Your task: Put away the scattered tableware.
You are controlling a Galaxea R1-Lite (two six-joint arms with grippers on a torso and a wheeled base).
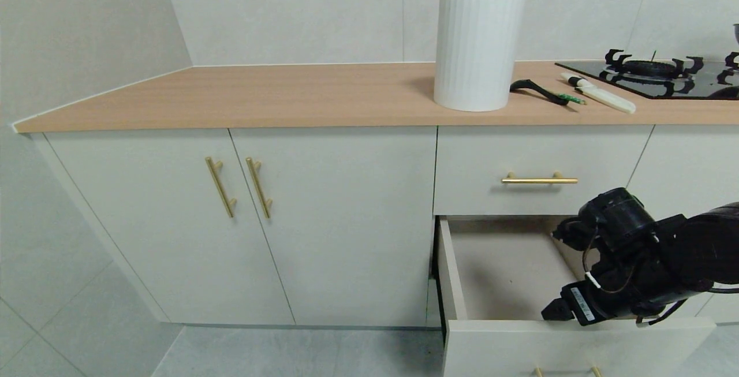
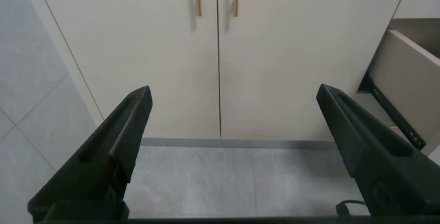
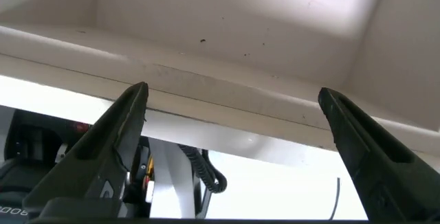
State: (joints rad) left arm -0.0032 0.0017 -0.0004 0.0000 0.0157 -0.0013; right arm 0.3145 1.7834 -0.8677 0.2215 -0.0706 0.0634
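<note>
The right gripper [image 3: 234, 93] hangs over the front panel of the open drawer [image 1: 452, 273], the lower of 2 in that stack. Its 2 fingers [image 3: 113, 141] are spread wide apart with nothing between them, and its wrist view looks past the panel's top edge into the pale drawer interior. In the head view the right arm [image 1: 635, 261] crosses above the drawer's front right corner.

The left gripper [image 2: 234, 93] is held low facing the cabinet doors [image 2: 220, 45], its 2 fingers likewise well apart and holding nothing. The grey floor [image 2: 206, 176] lies beneath it, and the pulled-out drawer's side shows at the edge of that wrist view.

Above the open drawer is a closed drawer [image 1: 542, 152] with a gold bar handle [image 1: 540, 180]. To its left, the 2 cabinet doors are shut.

On the wooden countertop [image 1: 260, 94] a tall white ribbed container [image 1: 478, 48] stands upright. Just beside it on the right lie the 2 pieces of tableware: a black-handled utensil [image 1: 545, 93] with a green part at one end, and near it a white-handled utensil [image 1: 603, 95]. They may be a peeler and a knife, but they are too small to tell. Beyond them, a black gas hob [image 1: 652, 77] is set into the counter against the tiled wall [image 1: 288, 13].
</note>
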